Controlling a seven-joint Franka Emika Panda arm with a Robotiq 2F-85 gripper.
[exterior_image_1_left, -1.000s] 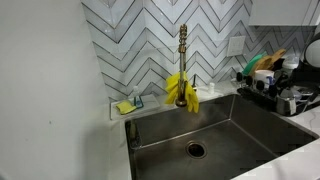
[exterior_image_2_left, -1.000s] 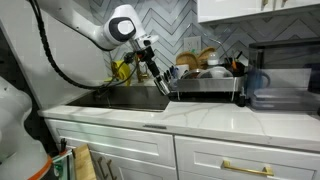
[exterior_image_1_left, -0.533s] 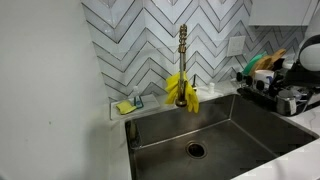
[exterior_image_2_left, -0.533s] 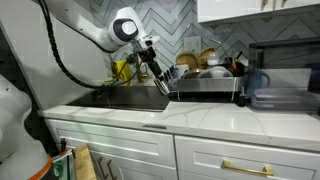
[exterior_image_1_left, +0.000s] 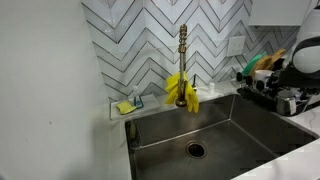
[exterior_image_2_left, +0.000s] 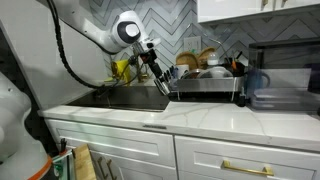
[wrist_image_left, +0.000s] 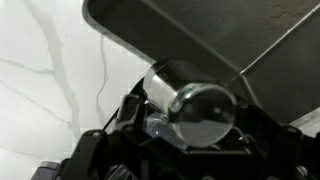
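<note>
In the wrist view a shiny metal cup (wrist_image_left: 185, 100) lies on its side between the dark fingers of my gripper (wrist_image_left: 190, 128), its round end towards the camera. The jaws stand wide and do not hold the cup. In an exterior view my gripper (exterior_image_2_left: 162, 84) points down at the sink's edge, just beside the dish rack (exterior_image_2_left: 205, 85). The cup itself is too small to make out there.
A brass faucet (exterior_image_1_left: 183, 50) draped with yellow rubber gloves stands behind the sink (exterior_image_1_left: 250, 125), which has a drain (exterior_image_1_left: 196, 150). A yellow sponge (exterior_image_1_left: 125, 106) lies on the ledge. The full dish rack (exterior_image_1_left: 272, 85) fills the counter beside the sink.
The arm has shifted slightly toward the dish rack. The gripper's state looks the same.
</note>
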